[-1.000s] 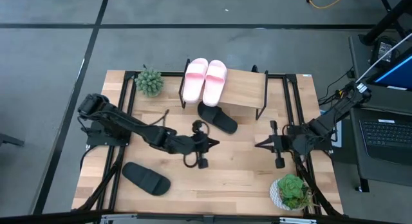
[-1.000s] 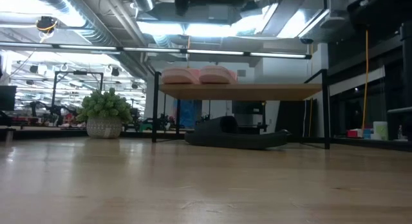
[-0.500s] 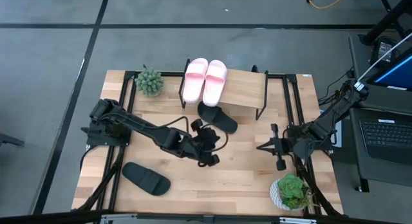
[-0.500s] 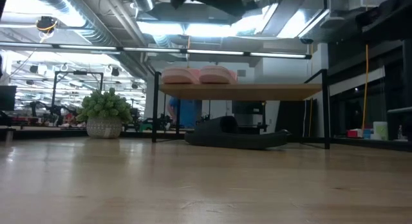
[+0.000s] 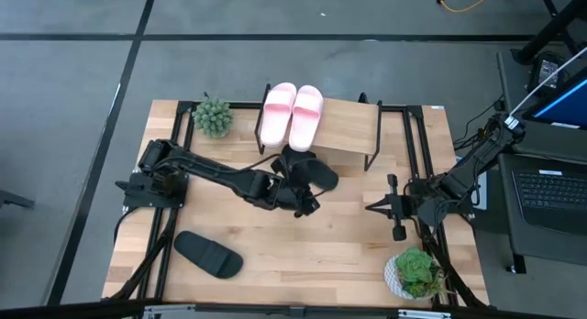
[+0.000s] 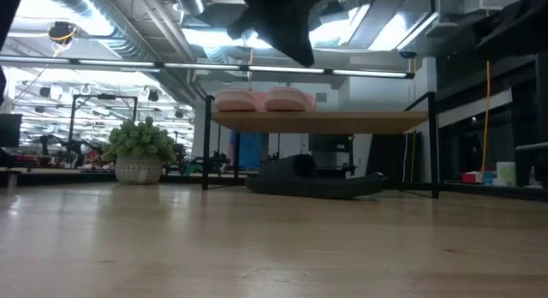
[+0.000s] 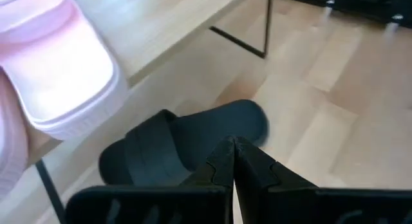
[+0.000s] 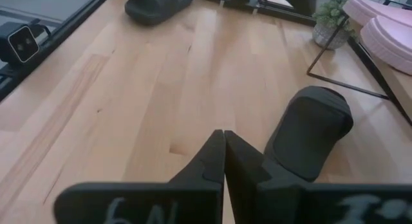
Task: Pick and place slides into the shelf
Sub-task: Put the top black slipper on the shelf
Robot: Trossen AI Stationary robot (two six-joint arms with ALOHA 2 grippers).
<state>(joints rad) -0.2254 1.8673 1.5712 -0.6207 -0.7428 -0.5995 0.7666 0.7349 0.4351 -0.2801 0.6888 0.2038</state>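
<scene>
Two pale pink slides (image 5: 292,115) lie side by side on the left end of the shelf (image 5: 348,126), soles on its plank. One black slide (image 5: 316,172) rests on the table at the shelf's near edge, its far end under the plank (image 6: 312,180). The other black slide (image 5: 209,253) lies near the table's near left corner. My left gripper (image 5: 298,183) hovers shut high above the first black slide (image 7: 180,143), fingertips (image 7: 233,150) together. My right gripper (image 5: 369,207) waits shut over the table's right part, its closed tips (image 8: 223,137) pointing toward that slide (image 8: 312,130).
A small potted plant (image 5: 213,115) stands at the far left, beside the shelf. A bigger one (image 5: 415,271) sits at the near right corner. The shelf's thin black legs (image 7: 244,44) stand close to the left gripper. Bare tabletop (image 5: 339,250) lies between the arms.
My left gripper has swung from the table's middle toward the far edge and slightly right, up to the black slide by the shelf, turning as it went. In the low view it has dropped into the picture from above. The slides have stayed where they were.
</scene>
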